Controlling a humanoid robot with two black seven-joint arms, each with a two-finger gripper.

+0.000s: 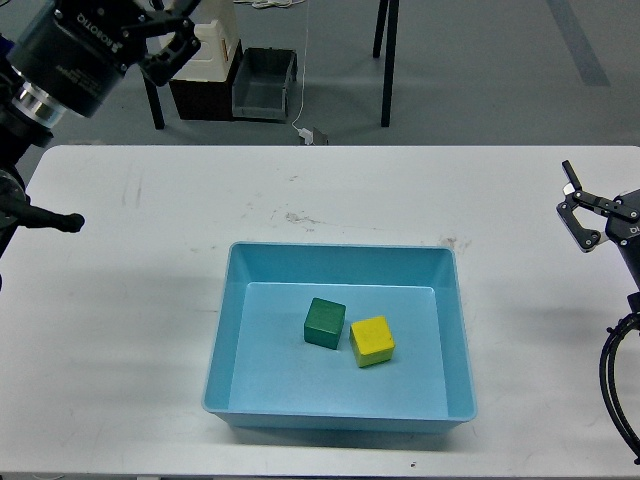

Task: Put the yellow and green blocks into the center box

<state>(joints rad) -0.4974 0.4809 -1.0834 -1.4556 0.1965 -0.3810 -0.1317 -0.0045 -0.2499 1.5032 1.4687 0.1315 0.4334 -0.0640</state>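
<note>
Blocks are lying together on the floor of the center box (232, 330), near its middle: the green block (324, 322) is sitting to the left, the yellow block (372, 340) just beside it on the right, their near corners touching or nearly so. Both are resting flat, each turned a little askew to the box walls; being cubes, neither is showing a long axis. The box itself is running lengthwise across the desk (150, 260).

The left tool (168, 35) is hanging high at the upper left, fingers spread, holding nothing. The right tool (578, 215) is hovering at the right edge, well apart from the box, its fingers parted and empty.

Judging by this, the task is looking finished. The remaining risk is an arm sweeping low while retracting, clipping the box rim and dragging it.
</note>
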